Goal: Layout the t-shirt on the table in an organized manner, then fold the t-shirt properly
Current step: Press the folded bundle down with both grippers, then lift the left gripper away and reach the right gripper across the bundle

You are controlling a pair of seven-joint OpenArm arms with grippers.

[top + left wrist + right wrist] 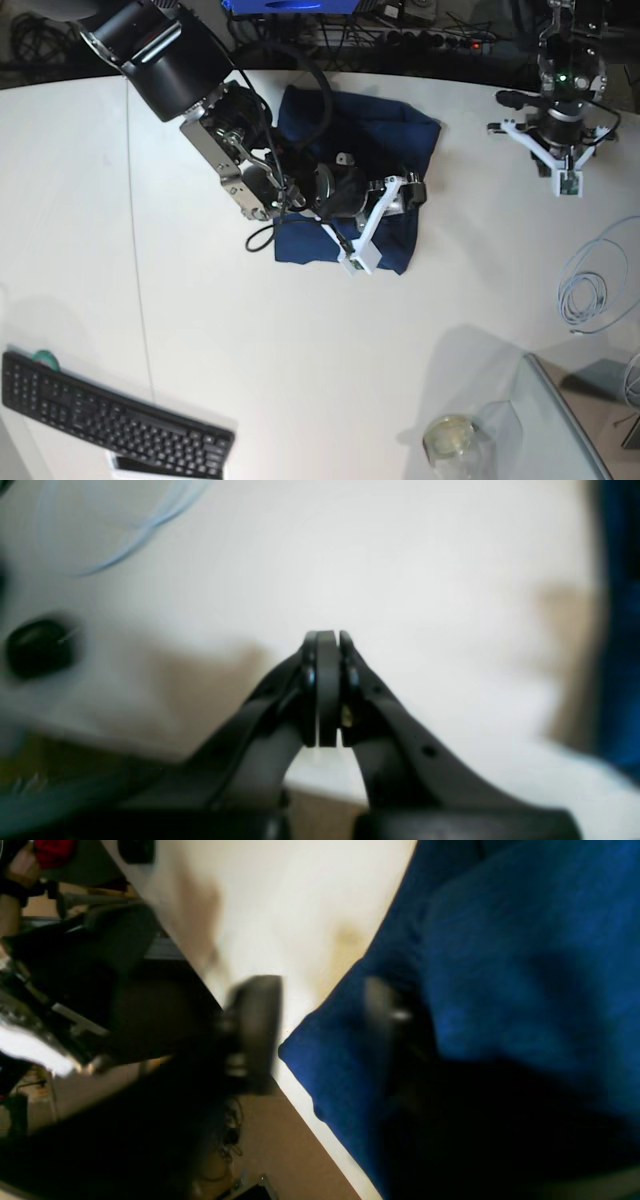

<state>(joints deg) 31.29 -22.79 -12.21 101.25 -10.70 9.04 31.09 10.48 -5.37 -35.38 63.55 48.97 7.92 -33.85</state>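
Right hand (pixel 320 1035): jaws stand apart in the right wrist view, one finger (pixel 255 1032) over the bare worktop (pixel 280 905), the other finger (pixel 385 1025) against the t-shirt (pixel 525 965). A corner of the cloth lies between them; no grip on it can be made out, and the view is blurred. In the base view this hand (pixel 395 205) hangs over the right part of the t-shirt (pixel 370 130), its arm reaching in from the far left.

Left hand (pixel 327 687): closed, the two pads pressed flat together with nothing between them. In the base view it (pixel 562 165) sits at the far right of the worktop (pixel 300 350), well apart from the garment, over bare white surface.

T-shirt: dark navy, lying in a compact, roughly rectangular heap on the far centre of the worktop, with its far right corner spread wider than its near edge. It is folded over itself, with creases visible; sleeves cannot be told apart.

Other items: a black keyboard (pixel 105 420) at the near left edge; a coiled pale cable (pixel 595 285) at the right; a glass jar (pixel 452 440) at the near right, beside a clear sheet (pixel 560 420).
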